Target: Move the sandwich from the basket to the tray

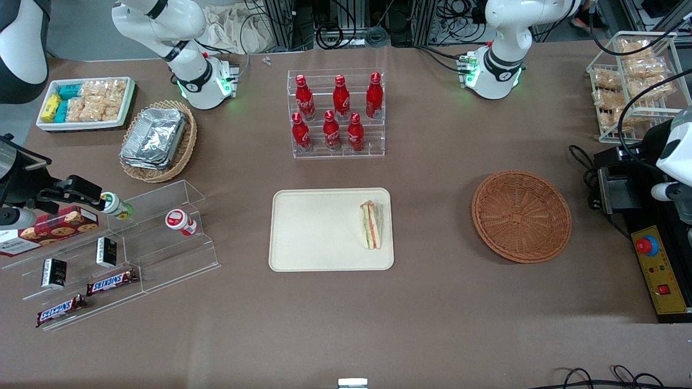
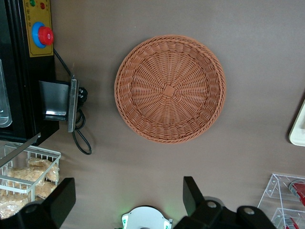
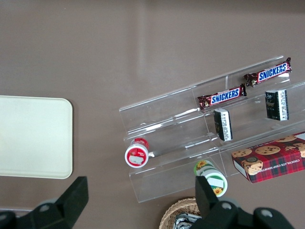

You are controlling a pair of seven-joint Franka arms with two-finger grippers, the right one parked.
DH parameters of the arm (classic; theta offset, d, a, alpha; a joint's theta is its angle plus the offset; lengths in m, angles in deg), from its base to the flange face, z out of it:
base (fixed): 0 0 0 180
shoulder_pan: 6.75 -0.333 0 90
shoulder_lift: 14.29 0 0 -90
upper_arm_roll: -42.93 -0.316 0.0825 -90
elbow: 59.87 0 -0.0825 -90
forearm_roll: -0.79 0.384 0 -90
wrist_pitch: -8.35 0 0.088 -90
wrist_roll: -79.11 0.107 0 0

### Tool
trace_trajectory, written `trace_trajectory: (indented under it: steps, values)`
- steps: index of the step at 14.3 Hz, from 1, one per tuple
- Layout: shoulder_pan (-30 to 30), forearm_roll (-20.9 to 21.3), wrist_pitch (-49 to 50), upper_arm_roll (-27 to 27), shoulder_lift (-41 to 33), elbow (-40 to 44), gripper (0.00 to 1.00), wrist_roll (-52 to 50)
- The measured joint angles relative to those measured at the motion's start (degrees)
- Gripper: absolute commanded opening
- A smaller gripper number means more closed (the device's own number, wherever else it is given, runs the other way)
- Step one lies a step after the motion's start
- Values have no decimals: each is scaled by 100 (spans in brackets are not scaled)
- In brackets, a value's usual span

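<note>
Lying on tray (image 1: 319, 229), sandwich (image 1: 371, 225) at edge nearest basket (image 1: 521, 216). Basket holds nothing. Gripper (image 2: 128, 198) hovers above table beside basket, fingers (image 2: 191, 191) spread wide, gripping nothing.

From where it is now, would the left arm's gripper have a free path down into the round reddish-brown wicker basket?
Probably yes. The gripper hangs open above the table beside the round reddish-brown wicker basket, which lies bare with nothing over it.

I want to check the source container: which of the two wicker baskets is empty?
The reddish-brown basket, toward the working arm's end, below the open gripper. The lighter tan basket holds foil containers.
</note>
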State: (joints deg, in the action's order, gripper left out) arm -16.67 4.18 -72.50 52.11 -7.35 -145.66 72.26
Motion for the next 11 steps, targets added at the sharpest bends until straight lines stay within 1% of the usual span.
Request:
trace_trajectory:
  steps: [4,8,9,11]
  values:
    - [-2,179,0,3,1,0,100,0]
    - [65,191,-2,-33,9,-1,100,0]
    - [224,170,-13,-222,14,-1,100,0]
    - [645,50,-45,-814,20,-2,100,28]
